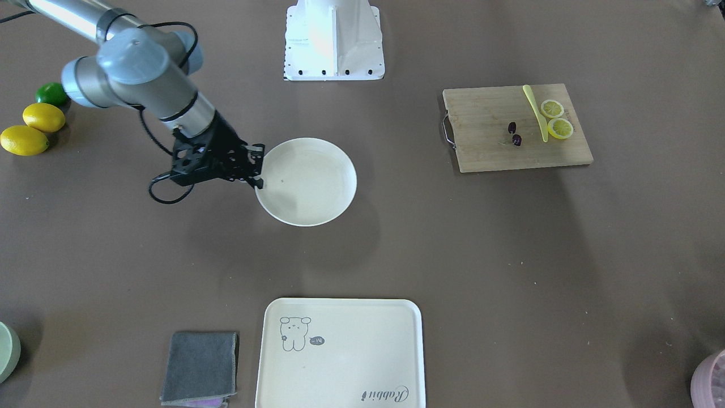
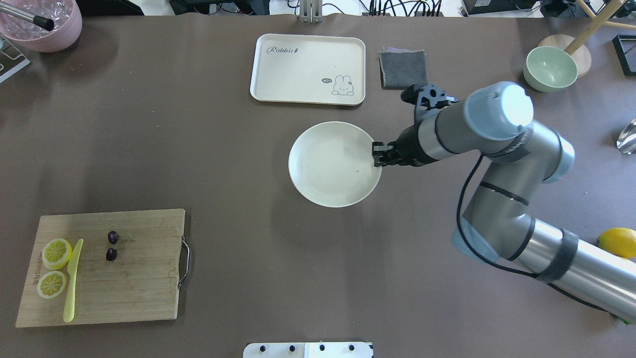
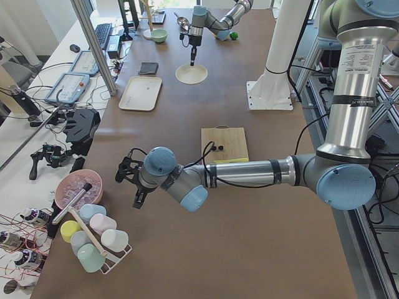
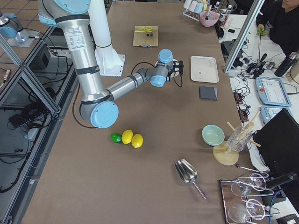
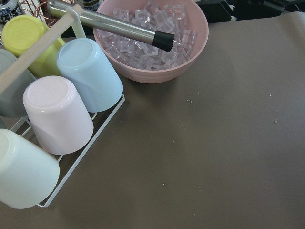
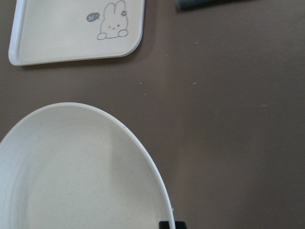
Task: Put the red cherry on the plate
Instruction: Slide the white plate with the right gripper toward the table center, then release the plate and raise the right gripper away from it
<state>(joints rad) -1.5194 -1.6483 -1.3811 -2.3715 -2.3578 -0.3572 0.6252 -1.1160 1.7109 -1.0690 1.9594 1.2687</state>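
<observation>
Plate (image 6: 71, 167) fills the lower left of the right wrist view. Its rim runs down to a dark sliver of fingertip at the bottom edge, and the tray (image 6: 57, 33) with the bunny drawing lies beyond it.

The overhead view shows more: the right end effector (image 2: 378, 153) sits at the plate's right rim. The front view shows it at the same rim from across the desk (image 1: 510, 255). Its fingers pinch the rim.

The cherries (image 2: 112, 245), 2 dark ones, lie on the cutting board (image 2: 129, 293), well apart from the plate. They sit near a yellow knife (image 2: 72, 281) and 2 lemon slices (image 2: 56, 253).

Only the left side view shows the left end effector (image 3: 134, 190), high over bare desk near the pink bowl (image 3: 73, 190). It is open. The left wrist view shows no fingers, only upturned cups (image 5: 88, 74) on a wire rack and ice in that bowl. The right side view shows a metal scoop (image 4: 187, 173).
</observation>
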